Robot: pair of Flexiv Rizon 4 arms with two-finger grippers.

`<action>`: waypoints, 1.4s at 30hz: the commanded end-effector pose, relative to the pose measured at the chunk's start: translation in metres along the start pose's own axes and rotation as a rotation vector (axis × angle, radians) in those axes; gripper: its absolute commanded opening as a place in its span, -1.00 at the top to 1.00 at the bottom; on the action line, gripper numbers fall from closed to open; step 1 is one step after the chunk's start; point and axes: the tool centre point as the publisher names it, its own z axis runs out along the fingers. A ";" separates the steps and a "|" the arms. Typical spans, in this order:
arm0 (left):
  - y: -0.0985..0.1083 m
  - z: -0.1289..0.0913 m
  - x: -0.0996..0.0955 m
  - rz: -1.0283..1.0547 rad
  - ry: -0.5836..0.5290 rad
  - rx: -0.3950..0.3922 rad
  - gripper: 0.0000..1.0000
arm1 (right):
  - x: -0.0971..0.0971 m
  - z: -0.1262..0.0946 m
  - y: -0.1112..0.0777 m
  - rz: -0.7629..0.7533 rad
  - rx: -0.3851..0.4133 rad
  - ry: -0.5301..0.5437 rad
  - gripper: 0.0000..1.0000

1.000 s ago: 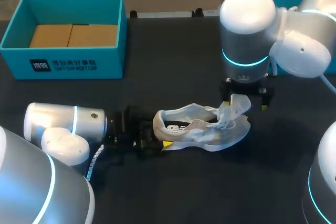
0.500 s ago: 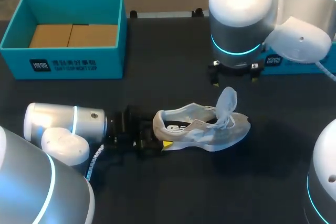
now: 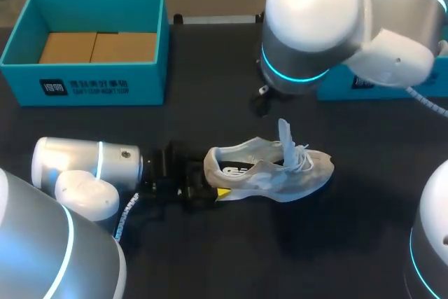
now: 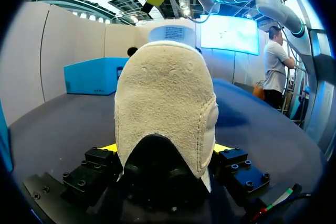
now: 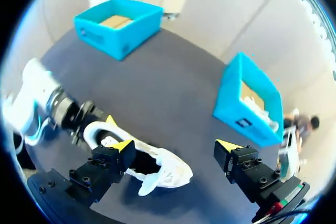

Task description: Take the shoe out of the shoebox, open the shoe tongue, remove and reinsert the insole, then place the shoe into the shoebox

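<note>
white mesh sneaker (image 3: 269,173), dark desk (image 3: 210,257): left jaws pinching heel (image 4: 165,103) at 9 o'clock; right jaws spread, above at 12. tongue (image 3: 285,134) upright; next, probably insole extraction.

A pale cloth shoe (image 3: 269,169), its heel napped, rough and edged with stitching, lies on a matt dark worktop (image 3: 210,243). The teal shoebox (image 3: 98,85) looks like matt card with a plain brown cardboard floor. Glossy white shells clad the right arm (image 3: 315,12). The left gripper (image 4: 164,150) has matt black blocks.

White shoe (image 3: 273,176) — teal shoebox (image 3: 21,85).
</note>
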 end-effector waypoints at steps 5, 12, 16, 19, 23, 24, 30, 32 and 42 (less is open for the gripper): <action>0.002 -0.001 0.001 0.000 -0.001 0.001 1.00 | 0.021 -0.005 -0.006 -0.427 0.001 0.050 -1.00; 0.002 -0.001 0.001 0.000 -0.001 0.001 1.00 | 0.034 0.007 -0.013 -0.489 0.081 0.056 0.16; 0.002 -0.001 0.001 0.000 -0.001 0.001 1.00 | 0.042 0.015 -0.017 -0.517 0.107 0.076 0.74; 0.002 -0.001 0.001 0.000 -0.001 0.001 1.00 | 0.049 0.023 -0.022 -0.542 0.118 0.097 1.00; 0.002 -0.001 0.001 0.000 -0.001 0.001 1.00 | 0.056 0.029 -0.026 -0.566 0.128 0.116 1.00; 0.002 -0.001 0.001 0.000 -0.001 0.001 1.00 | 0.058 0.031 -0.027 -0.572 0.131 0.120 1.00; 0.002 -0.001 0.001 0.000 -0.001 0.001 1.00 | 0.069 0.039 -0.032 -0.609 0.164 0.123 1.00; 0.002 -0.001 0.001 0.000 -0.001 0.001 1.00 | 0.074 0.043 -0.033 -0.613 0.187 0.117 1.00; 0.002 -0.001 0.001 0.000 -0.001 0.001 1.00 | 0.076 0.046 -0.035 -0.610 0.212 0.107 1.00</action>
